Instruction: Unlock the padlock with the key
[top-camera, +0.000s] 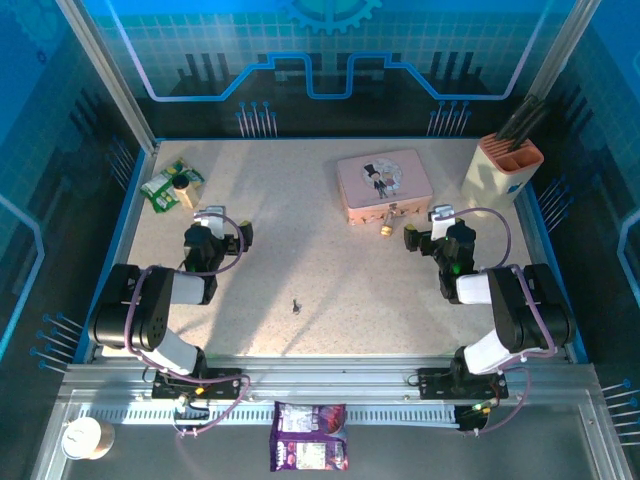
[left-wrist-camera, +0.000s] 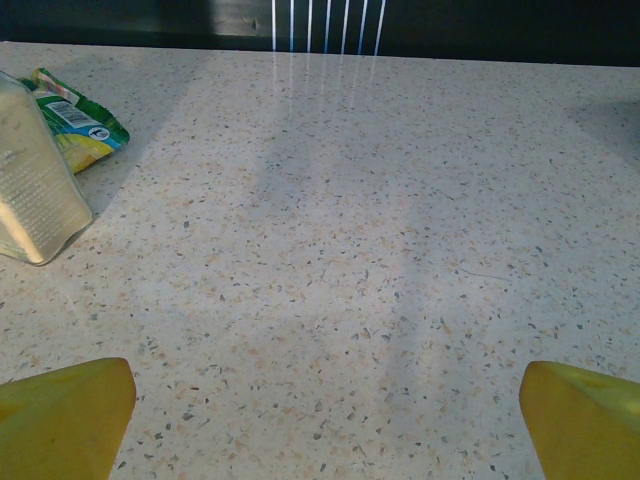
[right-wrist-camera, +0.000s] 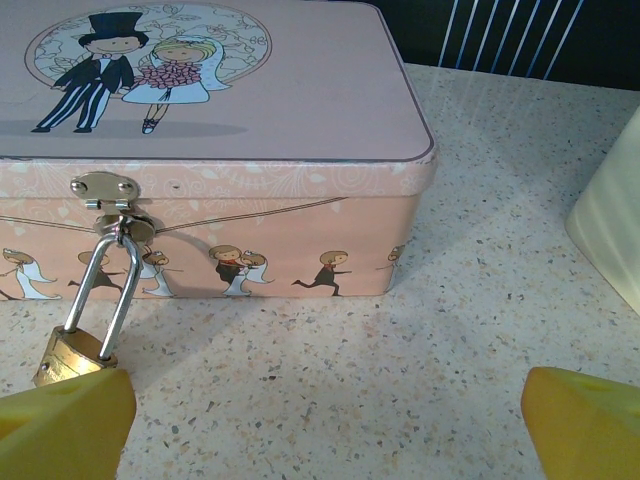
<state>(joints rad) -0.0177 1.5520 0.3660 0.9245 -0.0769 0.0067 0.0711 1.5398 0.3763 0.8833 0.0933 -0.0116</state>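
Much bare table (top-camera: 300, 220) surrounds the key (top-camera: 297, 305); padlock (right-wrist-camera: 72, 352) hangs on tin (right-wrist-camera: 300, 100).

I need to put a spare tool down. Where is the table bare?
Widest bare patch: mid-table, between the green packet and the pink tin, down to the key. Near edge beside the key is free too. Crowded far right: tin, padlock, right pincer and utensil holder sit close.
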